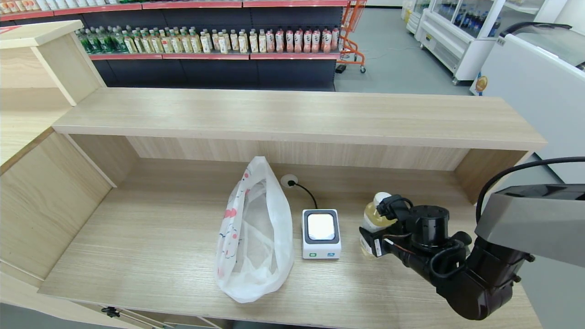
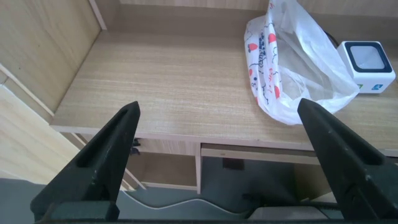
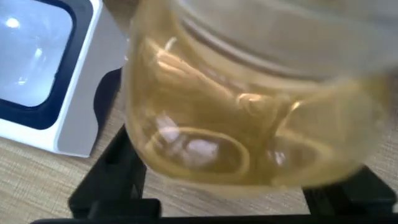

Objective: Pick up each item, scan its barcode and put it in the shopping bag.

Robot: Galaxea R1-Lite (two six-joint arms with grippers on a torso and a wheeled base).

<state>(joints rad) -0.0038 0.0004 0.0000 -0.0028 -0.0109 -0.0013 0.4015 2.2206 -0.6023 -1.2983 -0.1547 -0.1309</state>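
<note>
The surface [image 1: 151,237] is matt, pale wood grain. The shopping bag [image 1: 256,237] is thin, crinkled translucent plastic; the scanner [image 1: 321,251] smooth white plastic with a glossy window. The bottle [image 1: 371,222] is clear, glossy plastic.

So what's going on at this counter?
A robot is working a shop checkout. Its right end effector grips a bottle of yellowish drink just right of the barcode scanner on the wooden counter. The white shopping bag lies left of the scanner. The left end effector hangs open off the counter's near edge.
</note>
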